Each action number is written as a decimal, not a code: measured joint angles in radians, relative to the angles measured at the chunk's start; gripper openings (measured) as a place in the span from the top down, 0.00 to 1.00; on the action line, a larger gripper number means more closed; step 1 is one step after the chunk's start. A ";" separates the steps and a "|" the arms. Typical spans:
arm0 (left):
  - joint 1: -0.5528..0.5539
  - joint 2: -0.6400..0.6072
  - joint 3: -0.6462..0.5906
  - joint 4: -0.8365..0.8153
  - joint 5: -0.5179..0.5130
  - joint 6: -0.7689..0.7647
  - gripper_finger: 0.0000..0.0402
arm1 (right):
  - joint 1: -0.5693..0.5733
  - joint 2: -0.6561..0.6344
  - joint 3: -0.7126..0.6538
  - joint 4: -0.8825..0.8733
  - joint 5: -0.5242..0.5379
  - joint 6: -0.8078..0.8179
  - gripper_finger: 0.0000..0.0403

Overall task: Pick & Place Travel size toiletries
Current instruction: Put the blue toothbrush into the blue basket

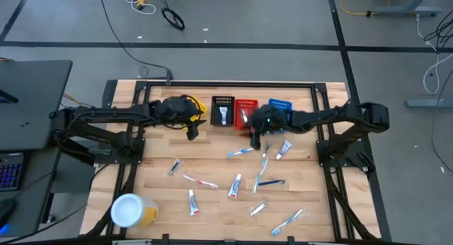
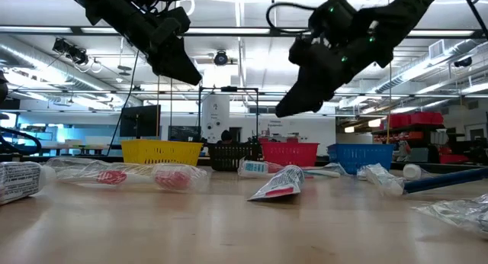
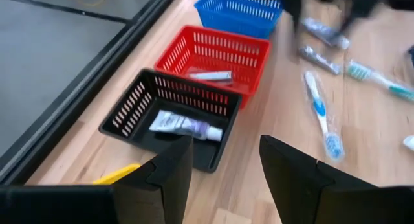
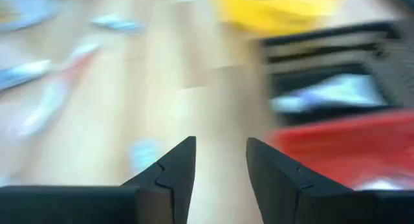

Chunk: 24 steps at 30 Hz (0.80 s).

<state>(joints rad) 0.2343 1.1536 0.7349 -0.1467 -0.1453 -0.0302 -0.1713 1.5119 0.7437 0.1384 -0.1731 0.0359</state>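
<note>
4 small baskets stand in a row along the far edge of the bench (image 1: 212, 202): a yellow basket (image 1: 197, 105), a black basket (image 3: 173, 115), a red basket (image 3: 218, 56) and a blue basket (image 3: 240, 11). The black basket holds 1 white tube (image 3: 185, 126) with a dark purple mark, lying flat on its floor. The red basket holds 1 slim pale item (image 3: 210, 75); its kind cannot be told. The blue basket looks empty; what the yellow basket holds cannot be told. The remaining travel size toiletries (image 1: 233, 185) lie scattered on the bare wood in front of the baskets: small white tubes with red marks, blue-and-white toothbrushes, and clear or silvery packets, most lying apart from one another. In the low view a crumpled white tube (image 2: 278, 185) with red print lies near the middle of the bench; its lettering is too small to read. A large yellow jar (image 1: 133, 210) with a white lid lies near the front left corner. The left hand (image 3: 224, 169) hangs above the bench just in front of the yellow basket, released, fingers apart and gripping nothing. The right hand (image 4: 220, 162) hangs in front of the red basket, also released and empty. No brand name is legible anywhere.
</note>
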 joint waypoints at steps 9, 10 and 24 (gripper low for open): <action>0.000 0.000 0.000 0.008 0.003 0.035 0.53 | 0.154 0.084 0.000 -0.090 0.190 -0.112 0.64; 0.000 0.000 0.000 0.009 0.008 0.043 0.53 | 0.156 0.094 0.000 -0.095 0.194 -0.112 0.64; 0.000 0.000 0.000 0.010 0.008 0.049 0.53 | 0.151 0.188 0.000 -0.093 0.117 -0.096 0.63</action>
<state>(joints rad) 0.2340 1.1534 0.7349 -0.1364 -0.1371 0.0189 -0.0208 1.6995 0.7437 0.0450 -0.0562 -0.0605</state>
